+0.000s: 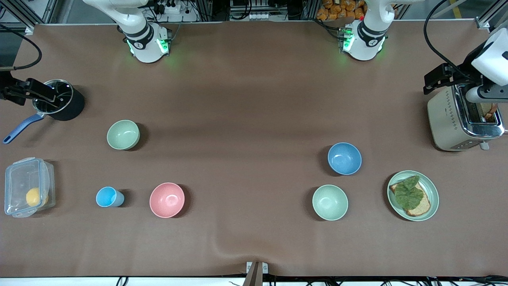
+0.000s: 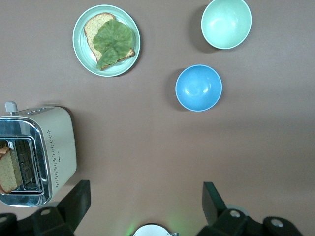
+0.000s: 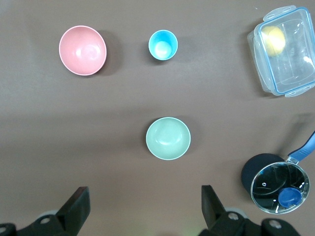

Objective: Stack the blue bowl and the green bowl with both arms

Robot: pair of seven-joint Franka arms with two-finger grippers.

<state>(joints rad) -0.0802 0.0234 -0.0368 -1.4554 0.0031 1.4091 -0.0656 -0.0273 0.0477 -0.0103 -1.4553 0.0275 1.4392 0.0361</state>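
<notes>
The blue bowl (image 1: 344,158) stands upright toward the left arm's end of the table; it also shows in the left wrist view (image 2: 198,88). The green bowl (image 1: 123,134), pale sage, stands upright toward the right arm's end; it also shows in the right wrist view (image 3: 168,138). My left gripper (image 1: 434,79) hangs high beside the toaster, open and empty, as the left wrist view shows (image 2: 146,194). My right gripper (image 1: 41,94) hangs high by the black pot, open and empty, as the right wrist view shows (image 3: 145,199). Both bowls are apart from the grippers.
A mint-green bowl (image 1: 330,202) stands nearer to the front camera than the blue bowl. Beside it is a green plate (image 1: 433,194) with bread and a leaf. A toaster (image 1: 448,119), a pink bowl (image 1: 167,200), a light-blue cup (image 1: 108,197), a clear lidded box (image 1: 27,186) and a black pot (image 1: 59,99) also stand here.
</notes>
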